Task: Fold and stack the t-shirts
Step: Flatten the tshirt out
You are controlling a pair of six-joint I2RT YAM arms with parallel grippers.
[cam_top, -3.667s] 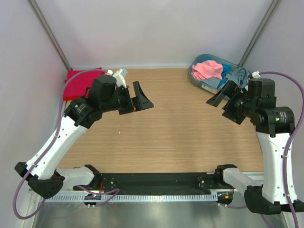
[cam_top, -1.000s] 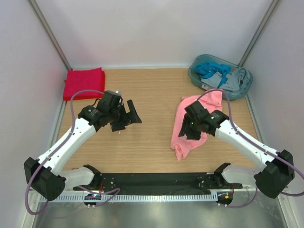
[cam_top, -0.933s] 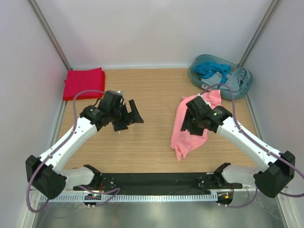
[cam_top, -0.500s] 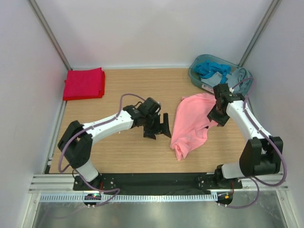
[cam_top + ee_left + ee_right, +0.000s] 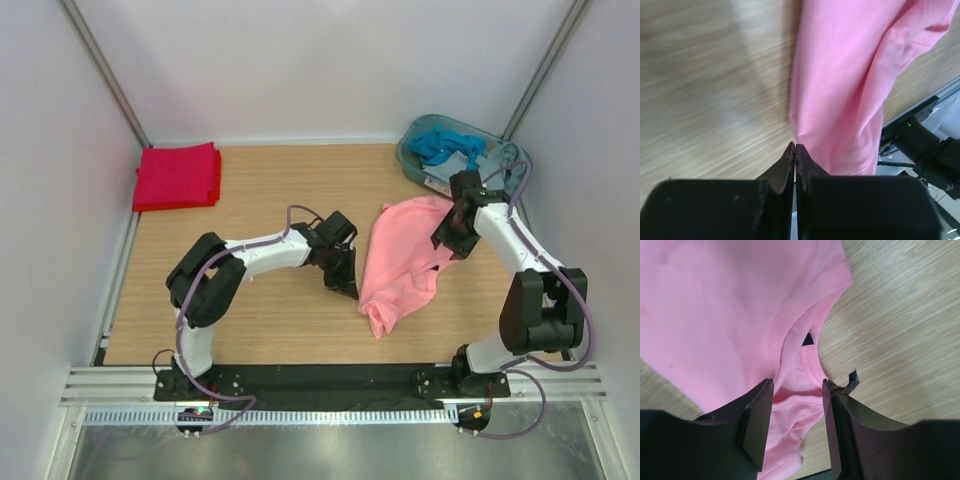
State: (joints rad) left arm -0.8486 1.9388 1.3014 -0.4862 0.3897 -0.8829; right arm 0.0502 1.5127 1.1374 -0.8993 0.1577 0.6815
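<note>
A salmon-pink t-shirt lies rumpled on the wooden table, right of centre. My left gripper is at its left edge. In the left wrist view the jaws are shut with the tips just above the edge of the pink t-shirt. My right gripper hangs over the shirt's upper right part. It is open, straddling the collar fold just below the small dark neck label. A bright red t-shirt lies folded at the far left corner.
A blue-grey basket with blue and grey clothes stands at the far right corner, close behind my right arm. White walls close in the table on the left, right and far sides. A black base rail runs along the near edge.
My left arm swung right across the table to the pink shirt's left edge and its jaws closed there. My right gripper moved from the shirt's middle to its upper right.
</note>
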